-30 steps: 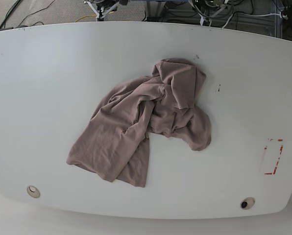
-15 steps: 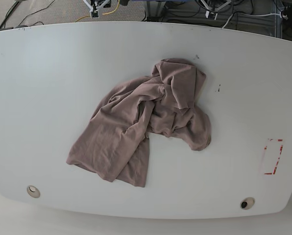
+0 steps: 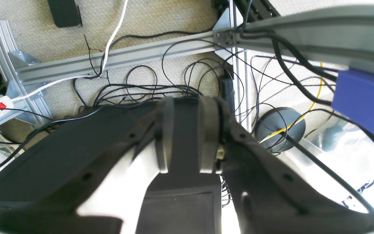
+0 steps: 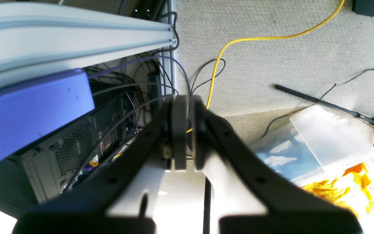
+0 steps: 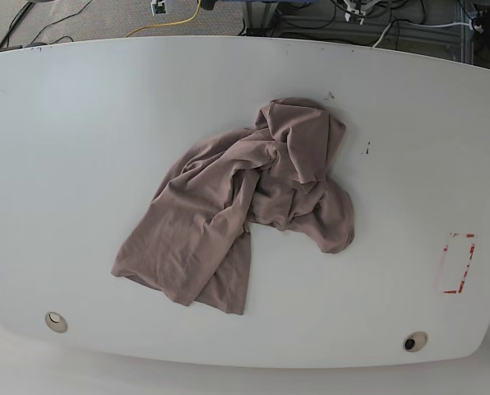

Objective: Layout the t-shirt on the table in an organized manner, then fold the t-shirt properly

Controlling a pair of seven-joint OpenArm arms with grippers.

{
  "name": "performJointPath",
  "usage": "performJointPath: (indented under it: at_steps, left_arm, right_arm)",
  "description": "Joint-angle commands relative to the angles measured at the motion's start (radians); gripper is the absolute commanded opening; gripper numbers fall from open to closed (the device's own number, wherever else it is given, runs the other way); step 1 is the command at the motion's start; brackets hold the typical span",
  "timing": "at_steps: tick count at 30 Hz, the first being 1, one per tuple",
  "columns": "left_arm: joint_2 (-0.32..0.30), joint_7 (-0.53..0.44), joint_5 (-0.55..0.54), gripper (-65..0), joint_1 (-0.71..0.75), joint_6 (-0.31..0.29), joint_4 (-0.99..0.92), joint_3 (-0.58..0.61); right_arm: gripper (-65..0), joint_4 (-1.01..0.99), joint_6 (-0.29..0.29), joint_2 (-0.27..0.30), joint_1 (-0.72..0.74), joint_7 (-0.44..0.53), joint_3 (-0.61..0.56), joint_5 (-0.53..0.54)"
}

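Observation:
The t-shirt [image 5: 228, 222], mauve-brown, lies crumpled in a heap at the middle of the white table [image 5: 80, 148], with one end bunched toward the back right and a flatter part spread toward the front left. Neither gripper is near it, and neither wrist view shows the cloth. In the left wrist view my left gripper [image 3: 186, 100] hangs over the floor behind the table, its pads apart with nothing between them. My right gripper [image 4: 188, 99] is also over the floor, its pads nearly together and holding nothing.
A red dashed rectangle [image 5: 457, 263] marks the table's right side, and two round holes [image 5: 56, 322] [image 5: 414, 341] sit near its front edge. Behind the table are an aluminium frame [image 3: 109, 61], loose cables, a computer case [image 4: 76, 143] and a clear plastic bin [image 4: 330, 152].
The arm parts seen at the top edge of the base view have drawn back almost out of frame. The t-shirt has not moved.

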Motion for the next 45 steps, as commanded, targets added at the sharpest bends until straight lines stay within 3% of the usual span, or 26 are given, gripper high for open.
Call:
performJointPath:
  at_steps: [1, 23, 29, 45]
  left_arm:
    - [-0.007, -0.006, -0.002, -52.5, 0.017, 0.0, 0.006, 0.0]
    - [-0.02, -0.005, -0.01, -52.7, 0.054, 0.008, 0.048, 0.004]
    - [-0.035, 0.012, -0.016, -53.1, 0.116, 0.007, 0.155, 0.007]
    - [-0.045, 0.116, -0.009, -53.5, 0.329, 0.022, 0.499, 0.013]
  right_arm:
    - [-63.6, 0.035, 0.005, 0.003, -0.027, 0.02, -0.001, 0.01]
    - [-63.7, 0.17, 0.002, 0.008, -0.127, 0.034, 0.002, 0.008]
    - [-63.7, 0.299, 0.002, 0.011, -0.205, 0.019, 0.002, 0.01]
    - [-63.7, 0.61, 0.006, 0.035, -0.35, -0.142, 0.008, 0.016]
